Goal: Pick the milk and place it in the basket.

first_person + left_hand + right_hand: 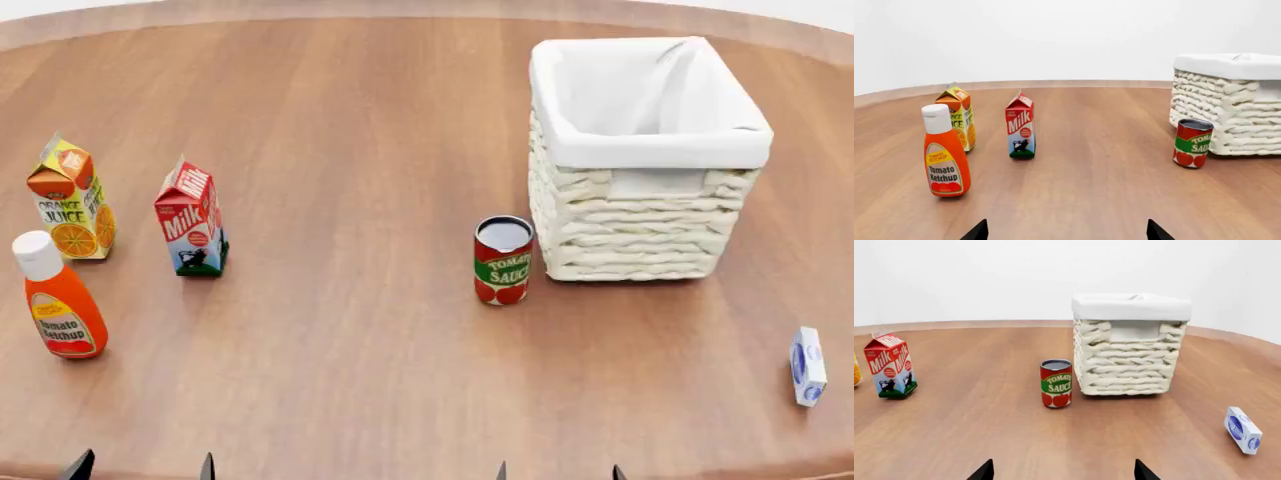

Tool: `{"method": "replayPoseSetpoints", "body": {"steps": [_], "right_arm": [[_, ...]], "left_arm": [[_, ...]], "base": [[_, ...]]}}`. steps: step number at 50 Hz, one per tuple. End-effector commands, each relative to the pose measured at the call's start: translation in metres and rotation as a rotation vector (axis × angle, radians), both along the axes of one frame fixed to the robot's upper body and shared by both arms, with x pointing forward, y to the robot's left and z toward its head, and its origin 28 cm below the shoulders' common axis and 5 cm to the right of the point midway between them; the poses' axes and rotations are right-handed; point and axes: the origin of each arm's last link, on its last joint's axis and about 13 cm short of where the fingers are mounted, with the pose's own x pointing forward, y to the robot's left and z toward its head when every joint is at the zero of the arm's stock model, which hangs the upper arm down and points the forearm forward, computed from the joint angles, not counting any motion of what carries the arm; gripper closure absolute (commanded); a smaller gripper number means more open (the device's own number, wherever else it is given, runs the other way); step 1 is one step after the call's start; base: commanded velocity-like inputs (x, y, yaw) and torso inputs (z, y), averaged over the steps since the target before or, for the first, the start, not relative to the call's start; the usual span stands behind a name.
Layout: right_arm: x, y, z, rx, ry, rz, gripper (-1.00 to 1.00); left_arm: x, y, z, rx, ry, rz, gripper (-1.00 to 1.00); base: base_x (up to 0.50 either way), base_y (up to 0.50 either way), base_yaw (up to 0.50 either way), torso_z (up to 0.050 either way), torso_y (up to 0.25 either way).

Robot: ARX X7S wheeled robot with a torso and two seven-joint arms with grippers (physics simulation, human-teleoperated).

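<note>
The milk carton [191, 218], red top and pale blue base with a cow, stands upright at the table's left; it also shows in the left wrist view [1020, 126] and the right wrist view [891, 365]. The cream wicker basket [641, 232] with white lining stands at the right rear, and shows in the left wrist view [1227, 115] and the right wrist view [1127, 360]. My left gripper [140, 468] [1066, 232] and right gripper [558, 472] [1063, 471] are both open and empty at the table's near edge, well short of the milk.
An orange juice carton [71, 200] stands left of the milk. A tomato ketchup bottle [58, 296] stands in front of it. A tomato sauce can [503, 260] stands beside the basket's front left corner. A small white-and-blue box [806, 366] lies at the right.
</note>
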Motion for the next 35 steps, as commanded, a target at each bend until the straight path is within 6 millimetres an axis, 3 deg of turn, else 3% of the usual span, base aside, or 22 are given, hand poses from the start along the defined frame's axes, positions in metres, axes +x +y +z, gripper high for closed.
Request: {"method": "replayPoseSetpoints", "body": {"steps": [1, 35], "right_arm": [[-0.0009, 0.0007, 0.0021, -0.001, -0.004, 0.002, -1.00], [0.0067, 0.0102, 0.0075, -0.018, 0.012, 0.018, -1.00]], "left_arm": [[0.0006, 0.0002, 0.0000, 0.001, 0.000, 0.002, -1.00], [0.0032, 0.0046, 0.0031, 0.018, -0.003, 0.017, -1.00]], "base": [[0.00, 0.00, 0.00, 0.000, 0.000], [0.00, 0.00, 0.00, 0.000, 0.000]]}}
